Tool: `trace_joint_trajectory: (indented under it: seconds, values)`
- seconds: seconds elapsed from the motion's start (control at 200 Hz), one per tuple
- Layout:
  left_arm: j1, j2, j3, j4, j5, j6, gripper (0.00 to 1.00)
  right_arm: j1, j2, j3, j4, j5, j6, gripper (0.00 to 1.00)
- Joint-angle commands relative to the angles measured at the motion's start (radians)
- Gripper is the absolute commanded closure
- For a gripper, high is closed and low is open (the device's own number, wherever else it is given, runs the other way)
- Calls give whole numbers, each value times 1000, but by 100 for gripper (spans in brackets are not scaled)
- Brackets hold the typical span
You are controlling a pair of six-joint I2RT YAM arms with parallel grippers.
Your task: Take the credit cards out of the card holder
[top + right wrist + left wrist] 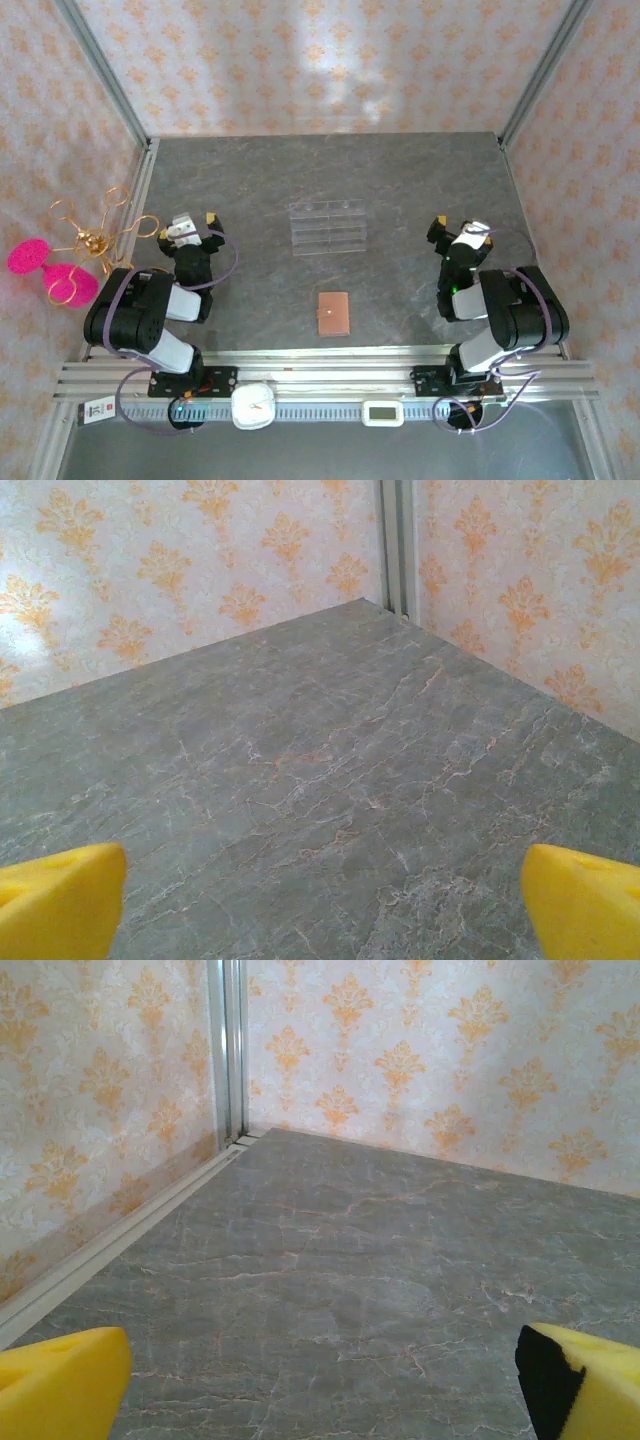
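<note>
A: Table point(400, 180). Left gripper point(190, 220), right gripper point(464, 230): jaws spread wide, nothing held.

B: Holder point(333, 313) lies shut, six o'clock of rack point(326, 228). Probably light, floppy leather: pin one cover, lift the flap edge. Cards hidden; likely stiff and slick.

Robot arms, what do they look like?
Both are chunky, rounded, glossy black and white: left arm, right arm. Thin purple cables loop beside them. The left gripper and right gripper have bright yellow fingertips, with a white block near each wrist.
</note>
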Motion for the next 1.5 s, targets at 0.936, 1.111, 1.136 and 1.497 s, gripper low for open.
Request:
trace_joint_trajectory:
  seconds: [0.936,1.111,1.136,1.497]
  values:
    - [-4,12,1,39,7,11,1,-6,-6,16,19,1,4,0]
    - [-29,-25,-13,49,-50,29,1,-7,-40,15,9,-15,-5,0]
    - [-48,-54,-13,25,-76,47,1,-6,-65,29,-41,-13,-6,0]
    - [-317,-431,157,-563,-288,-46,1,159,-315,238,-672,327,297,0]
